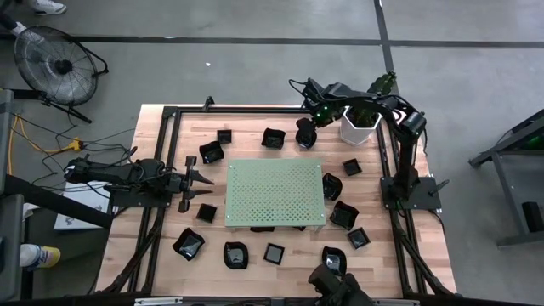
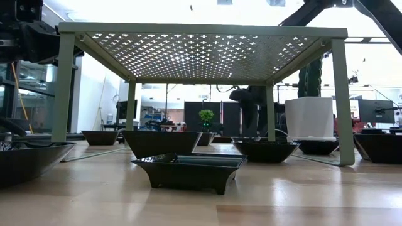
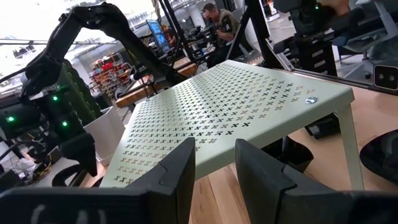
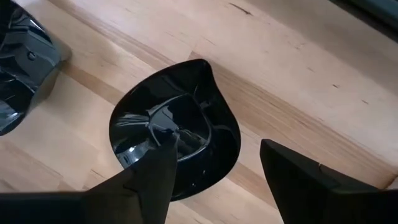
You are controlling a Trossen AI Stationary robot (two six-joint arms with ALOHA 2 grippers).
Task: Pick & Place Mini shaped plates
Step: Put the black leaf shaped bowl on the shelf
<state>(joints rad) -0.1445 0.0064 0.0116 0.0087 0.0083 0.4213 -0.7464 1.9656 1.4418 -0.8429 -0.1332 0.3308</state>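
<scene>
r gripper (image 4: pixel 214 171) jaws released over teardrop plate (image 1: pixel 307 133) upper centre; l gripper (image 1: pixel 206 179) (left of board (image 1: pixel 274 192)) also released.

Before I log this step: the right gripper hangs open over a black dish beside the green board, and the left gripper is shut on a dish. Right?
Not quite. The left gripper holds nothing; the left wrist view shows its fingers apart, facing the green board. The right gripper does hang open over a black dish.

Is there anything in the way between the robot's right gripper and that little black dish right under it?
Nothing visible. The right gripper hangs open directly above the black teardrop-shaped dish, with only air between its fingers and the rim. The neighbouring black dish sits apart to one side, and the white plant pot stands beside the arm, not beneath it.
</scene>
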